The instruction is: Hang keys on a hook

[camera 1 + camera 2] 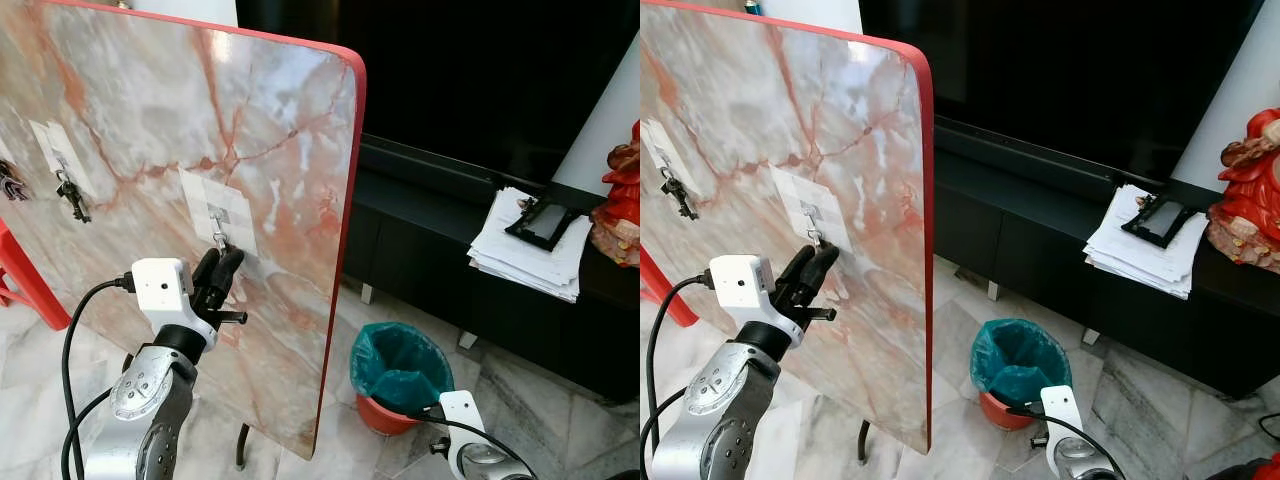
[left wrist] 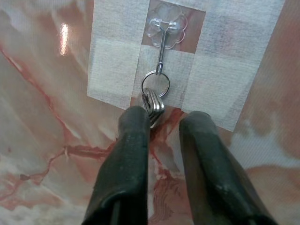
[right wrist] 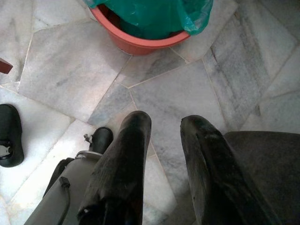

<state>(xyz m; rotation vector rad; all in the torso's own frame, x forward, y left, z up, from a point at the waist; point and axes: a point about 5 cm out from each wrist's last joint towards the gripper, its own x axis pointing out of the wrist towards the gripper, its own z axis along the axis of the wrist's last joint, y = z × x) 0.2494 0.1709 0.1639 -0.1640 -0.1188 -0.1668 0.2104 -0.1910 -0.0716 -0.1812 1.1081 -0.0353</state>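
Left tool sits with fingers apart just below the keys, whose ring already hangs on the clear hook taped to the upright marble desk. Keys look light, rigid, slippery metal that swings freely; best gripped across the flat bunch under the ring. Right tool hangs idle over the floor, fingers apart.

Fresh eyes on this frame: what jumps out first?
The big pink marble-patterned board with a red rim, standing upright, fills the robot's left side. On it, the left gripper sits open just below a clear hook, the keys hanging from it by their ring. Lower right, a red bin with a green bag stands on the floor.
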